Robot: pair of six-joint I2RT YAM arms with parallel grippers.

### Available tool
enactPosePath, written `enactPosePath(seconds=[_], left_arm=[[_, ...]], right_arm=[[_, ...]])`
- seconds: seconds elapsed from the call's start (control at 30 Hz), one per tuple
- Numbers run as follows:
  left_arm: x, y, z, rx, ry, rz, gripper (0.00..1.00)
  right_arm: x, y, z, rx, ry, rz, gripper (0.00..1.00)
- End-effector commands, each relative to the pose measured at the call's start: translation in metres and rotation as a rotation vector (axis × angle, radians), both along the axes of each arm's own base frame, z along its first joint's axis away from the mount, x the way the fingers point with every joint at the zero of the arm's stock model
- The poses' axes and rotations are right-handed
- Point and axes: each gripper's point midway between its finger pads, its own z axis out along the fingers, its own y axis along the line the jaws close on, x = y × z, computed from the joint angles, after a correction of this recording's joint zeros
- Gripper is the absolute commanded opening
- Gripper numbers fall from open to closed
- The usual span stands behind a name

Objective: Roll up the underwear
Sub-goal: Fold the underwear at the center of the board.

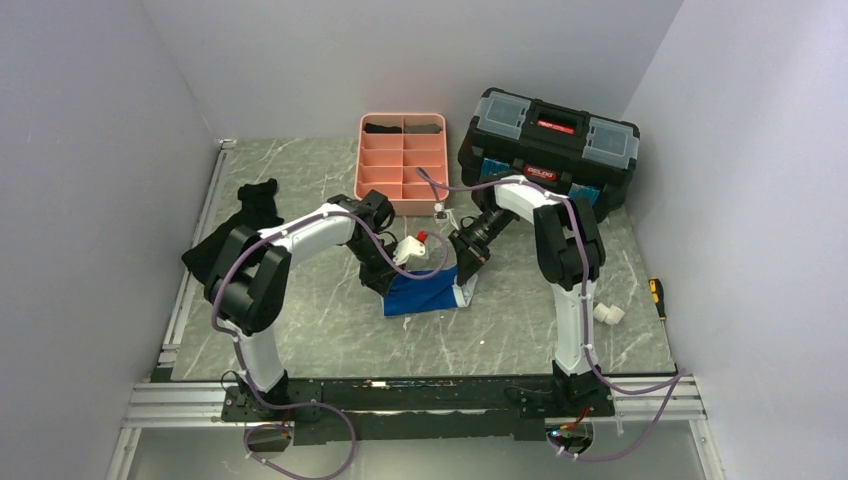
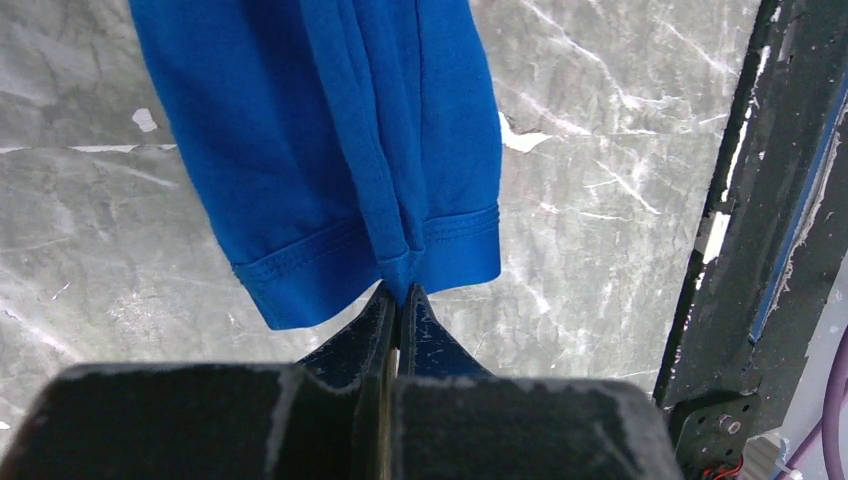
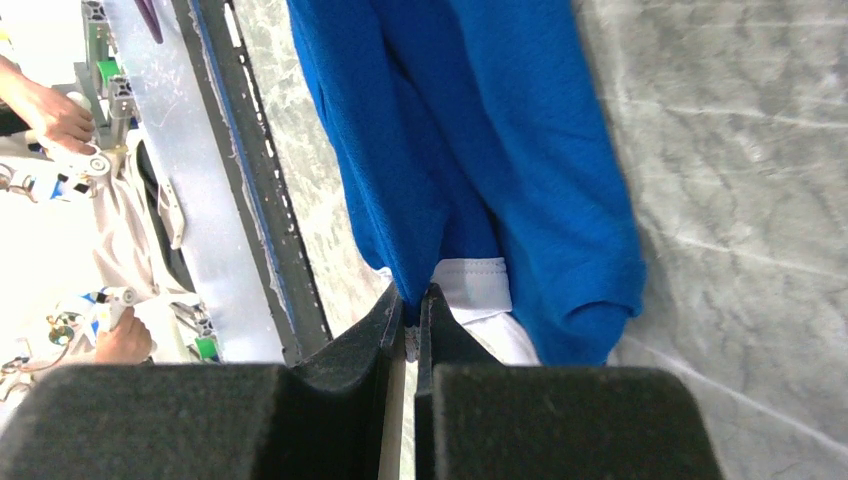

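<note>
On the surface (image 1: 310,335), your left fingers (image 2: 362,338) and right fingers (image 3: 450,340) each pinch the underwear (image 1: 425,296); tray (image 1: 400,116) and toolbox (image 1: 548,140) stand just behind, black cloth (image 1: 258,198) far left.

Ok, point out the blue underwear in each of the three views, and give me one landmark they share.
Top external: the underwear is near picture centre, slightly low.
Left wrist: upper centre, its hem pinched by the left gripper.
Right wrist: upper centre, pinched by the right gripper beside its white band.
Shared landmark: the grey marbled table under it.
</note>
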Motion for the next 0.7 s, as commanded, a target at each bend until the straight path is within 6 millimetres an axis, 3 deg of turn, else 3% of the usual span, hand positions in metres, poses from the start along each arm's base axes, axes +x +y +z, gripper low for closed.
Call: enactPosePath(seconds=[0.0, 0.47, 0.67], left_arm=[[0.009, -0.004, 0.006, -0.036, 0.021, 0.011, 0.00], [0.028, 0.000, -0.021, 0.037, 0.040, 0.078, 0.00], [0.034, 0.002, -0.026, 0.057, 0.035, 0.116, 0.00]], right_arm=[[0.012, 0.003, 0.006, 0.028, -0.015, 0.012, 0.00], [0.029, 0.004, -0.013, -0.003, -0.023, 0.012, 0.07], [0.035, 0.006, -0.009, 0.002, -0.053, 0.002, 0.21]])
